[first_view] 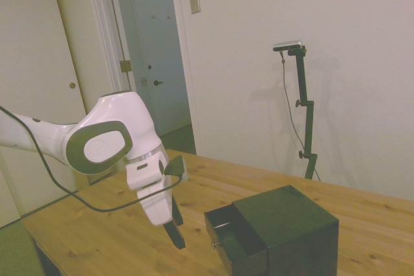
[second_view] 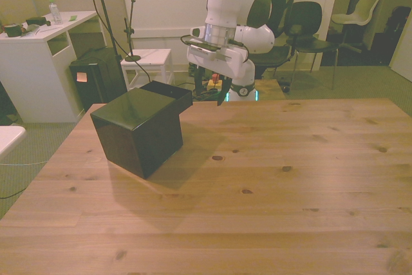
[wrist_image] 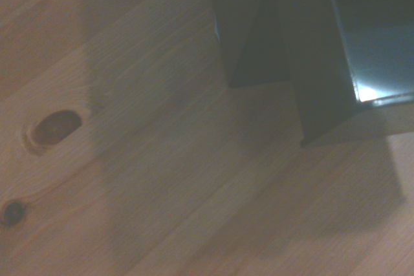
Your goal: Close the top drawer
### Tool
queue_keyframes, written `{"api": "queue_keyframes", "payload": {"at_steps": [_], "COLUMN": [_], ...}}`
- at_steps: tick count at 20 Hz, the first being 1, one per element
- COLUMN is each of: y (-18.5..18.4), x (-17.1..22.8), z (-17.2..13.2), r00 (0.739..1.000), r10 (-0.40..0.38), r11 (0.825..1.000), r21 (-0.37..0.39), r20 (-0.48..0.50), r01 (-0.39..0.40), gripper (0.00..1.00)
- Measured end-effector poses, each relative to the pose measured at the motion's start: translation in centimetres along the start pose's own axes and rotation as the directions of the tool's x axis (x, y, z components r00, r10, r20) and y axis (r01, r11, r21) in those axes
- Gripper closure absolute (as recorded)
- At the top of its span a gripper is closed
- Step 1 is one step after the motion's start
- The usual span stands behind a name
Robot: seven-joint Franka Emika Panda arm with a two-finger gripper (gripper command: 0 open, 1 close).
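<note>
Pulled-out top drawer point(first_view: 228, 227) faces the empty pincer point(first_view: 176, 232), fingers wide open, just beside it.

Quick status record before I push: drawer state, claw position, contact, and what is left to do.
top drawer: pulled out of the dark cabinet, open
claw: low over the wooden table, in front of the drawer face, pointing down
contact: none visible; a gap shows between claw and drawer front in the side view
fingers: wide open
remaining: drawer not yet pushed in
</note>
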State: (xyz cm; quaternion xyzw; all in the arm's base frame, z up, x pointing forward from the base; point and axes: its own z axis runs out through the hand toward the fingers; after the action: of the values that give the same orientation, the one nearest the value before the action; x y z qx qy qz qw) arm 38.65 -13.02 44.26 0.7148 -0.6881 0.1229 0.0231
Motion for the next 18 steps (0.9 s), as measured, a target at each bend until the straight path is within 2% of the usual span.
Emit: {"api": "queue_keyframes", "payload": {"at_steps": [18], "y": [-1.4], "x": [2.6], "z": [-0.8], "r00": [1.0], "r10": [0.03], "r11": [1.0], "r21": [0.006], "r20": [0.0], "r01": [-0.03], "gripper": [1.0]}}
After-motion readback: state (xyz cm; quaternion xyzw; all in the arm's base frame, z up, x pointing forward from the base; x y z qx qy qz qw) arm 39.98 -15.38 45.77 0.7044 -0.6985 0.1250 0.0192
